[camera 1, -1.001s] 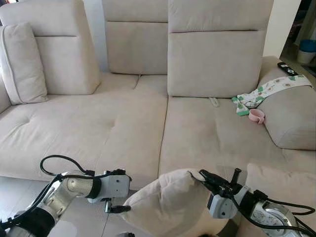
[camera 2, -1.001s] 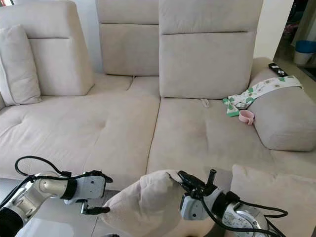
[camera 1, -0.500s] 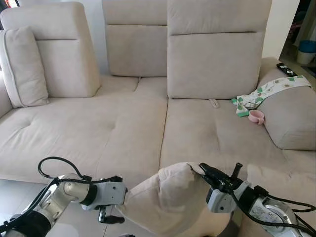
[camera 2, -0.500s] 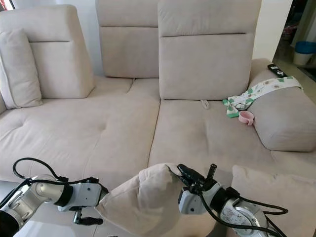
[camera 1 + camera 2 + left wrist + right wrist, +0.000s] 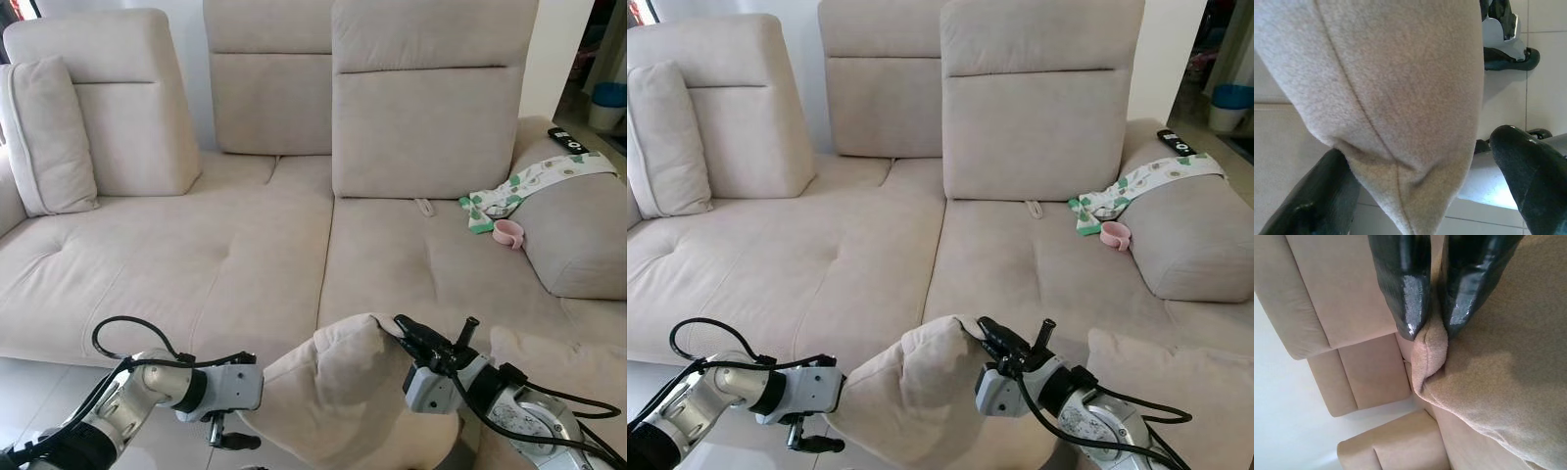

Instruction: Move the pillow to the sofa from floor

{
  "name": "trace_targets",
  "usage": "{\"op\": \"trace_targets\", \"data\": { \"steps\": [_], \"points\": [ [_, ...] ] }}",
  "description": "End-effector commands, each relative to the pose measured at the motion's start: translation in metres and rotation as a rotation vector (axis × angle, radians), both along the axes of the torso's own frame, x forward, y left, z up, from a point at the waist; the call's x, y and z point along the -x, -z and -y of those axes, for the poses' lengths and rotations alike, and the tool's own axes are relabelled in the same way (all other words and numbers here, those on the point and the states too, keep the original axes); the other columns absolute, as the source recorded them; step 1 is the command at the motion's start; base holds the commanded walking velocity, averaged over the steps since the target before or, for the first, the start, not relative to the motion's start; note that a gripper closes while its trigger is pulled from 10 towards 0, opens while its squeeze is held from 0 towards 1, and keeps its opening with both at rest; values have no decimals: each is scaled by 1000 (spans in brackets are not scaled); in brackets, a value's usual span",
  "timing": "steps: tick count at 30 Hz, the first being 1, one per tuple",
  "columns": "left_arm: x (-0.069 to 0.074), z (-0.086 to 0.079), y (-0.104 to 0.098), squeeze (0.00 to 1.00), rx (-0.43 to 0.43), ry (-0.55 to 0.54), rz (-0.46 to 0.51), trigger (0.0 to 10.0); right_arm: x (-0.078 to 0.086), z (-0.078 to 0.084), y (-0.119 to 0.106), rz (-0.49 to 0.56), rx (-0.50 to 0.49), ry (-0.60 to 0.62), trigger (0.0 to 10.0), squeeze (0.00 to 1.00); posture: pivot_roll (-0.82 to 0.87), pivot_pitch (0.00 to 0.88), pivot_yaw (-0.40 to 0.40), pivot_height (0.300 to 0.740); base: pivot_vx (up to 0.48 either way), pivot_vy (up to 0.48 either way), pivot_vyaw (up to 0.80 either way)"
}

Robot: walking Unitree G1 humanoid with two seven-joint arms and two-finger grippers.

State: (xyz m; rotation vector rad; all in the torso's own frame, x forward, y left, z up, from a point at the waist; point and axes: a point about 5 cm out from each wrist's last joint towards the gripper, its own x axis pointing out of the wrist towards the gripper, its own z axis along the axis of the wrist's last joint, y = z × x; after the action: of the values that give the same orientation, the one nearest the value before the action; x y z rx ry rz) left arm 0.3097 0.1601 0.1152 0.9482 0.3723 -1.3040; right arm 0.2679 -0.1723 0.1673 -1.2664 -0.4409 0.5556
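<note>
- Since a second ago my left gripper (image 5: 238,441) has slid in toward the pillow (image 5: 338,401). It was already right at the pillow's 9 o'clock corner, and now its lower corner sits between my fingers.
- The left fingers are spread apart, one (image 5: 1308,205) touching the fabric, the other (image 5: 1535,181) a bit off the far side. So it's straddling the corner, not squeezing it yet.
- My right gripper (image 5: 991,338) hasn't really budged: it's clamped tight on the pillow's top corner, fabric bunched up between the two fingers (image 5: 1400,289).
- The pillow is up off the floor, dangling from that right pinch just in front of the sofa (image 5: 245,255) seat edge, at about 6 o'clock in the head view.
- My guess at the step: we're mid-carry, lifted but not delivered. The seat cushion ahead looks open around 12 o'clock.
- Next I'd probably close the left fingers on that bottom corner so the thing stops swinging, then lift both arms up and forward over the seat edge.
- It needs to clear the front lip of the seat, or it'll just drag.
- There's a second cushion (image 5: 549,362) at my 4 o'clock, so I'd aim left of it and well short of the pink cup (image 5: 508,231).
</note>
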Motion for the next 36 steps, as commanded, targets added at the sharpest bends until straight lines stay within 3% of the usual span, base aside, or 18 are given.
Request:
{"op": "trace_targets", "data": {
  "steps": [1,18,19,20,21,23,24,36],
  "points": [
    [2,0,0,0,13,-3,-11,10000,0,-11,-14,84,-33,-41,0,0,-54,26,99,570,0,0,0],
    [0,7,-5,0,10,-32,-21,10000,-2,-34,-10,94,-25,-38,0,0,-55,19,109,570,0,0,0],
    [1,9,-5,0,16,-30,-27,4588,-2,-36,-10,98,-32,-38,0,0,-56,17,110,570,0,0,0],
    [1,10,-6,0,21,-28,-31,4588,-3,-37,-11,100,-37,-37,0,0,-56,17,110,570,0,0,0],
    [2,12,-6,0,34,-26,-33,0,-2,-38,-11,104,-42,-37,4118,0,-55,18,109,570,0,0,0],
    [2,12,-6,0,34,-26,-33,0,-2,-38,-11,104,-42,-37,4118,0,-55,18,109,570,0,0,0],
    [3,15,-7,0,49,-19,-36,0,-2,-39,-11,105,-45,-35,10000,0,-56,15,108,570,0,0,0],
    [-5,19,-19,0,78,-35,47,0,-3,-39,-6,100,-83,7,10000,0,-58,11,108,570,0,0,0]
  ]
}}
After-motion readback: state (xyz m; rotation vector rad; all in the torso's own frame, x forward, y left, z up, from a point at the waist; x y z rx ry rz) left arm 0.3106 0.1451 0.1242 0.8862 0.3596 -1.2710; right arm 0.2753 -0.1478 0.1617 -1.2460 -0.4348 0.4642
